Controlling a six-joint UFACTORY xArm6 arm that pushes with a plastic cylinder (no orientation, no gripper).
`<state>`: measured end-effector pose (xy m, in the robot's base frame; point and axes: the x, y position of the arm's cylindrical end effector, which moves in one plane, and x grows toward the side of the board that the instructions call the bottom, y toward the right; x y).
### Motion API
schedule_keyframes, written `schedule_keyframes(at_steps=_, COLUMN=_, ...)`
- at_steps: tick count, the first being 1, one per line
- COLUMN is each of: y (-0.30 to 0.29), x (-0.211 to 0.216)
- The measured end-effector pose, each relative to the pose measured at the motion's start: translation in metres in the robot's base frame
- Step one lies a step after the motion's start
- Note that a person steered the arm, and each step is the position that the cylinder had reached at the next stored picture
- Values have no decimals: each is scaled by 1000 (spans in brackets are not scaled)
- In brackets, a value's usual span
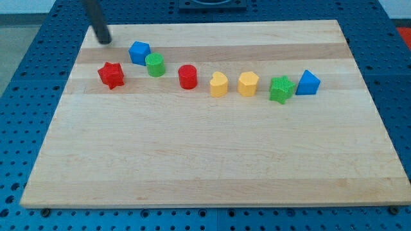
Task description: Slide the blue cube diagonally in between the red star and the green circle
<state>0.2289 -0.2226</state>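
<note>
From the one camera view, I see the pale wooden desk lying on a blue perforated base, with a row of small plastic blocks running across its far half. My tip, the lower end of the dark rod, sits near the far left corner of the desk, apart from every block. This tool has no jaws to spread or press together; it is a plain rod and holds nothing.

The blue cube stands to the right of my tip and a little nearer, with bare wood between them. It touches, or very nearly touches, the green circle, a short green cylinder just to its right and nearer. The red star lies left of the green circle and nearer than the blue cube, with an open gap between star and circle.

Farther right along the row are a red cylinder, two yellow blocks, one heart-like and one roughly hexagonal, a green star and a second blue block.

I judge the task barely begun: the blue cube is still beyond the gap, not in it. What remains is to come in behind its far side and push it diagonally nearer and slightly left, without nudging the green circle.
</note>
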Motion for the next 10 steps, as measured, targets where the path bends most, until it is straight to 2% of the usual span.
schedule_keyframes(at_steps=1, y=45, x=-10)
schedule_keyframes(at_steps=3, y=22, x=68)
schedule_keyframes(at_steps=4, y=15, x=80)
schedule_keyframes(at_steps=5, y=21, x=30)
schedule_keyframes(at_steps=6, y=51, x=-8)
schedule_keyframes(at_steps=7, y=67, x=13)
schedule_keyframes(at_steps=9, y=45, x=80)
schedule_keyframes(at_steps=10, y=45, x=68)
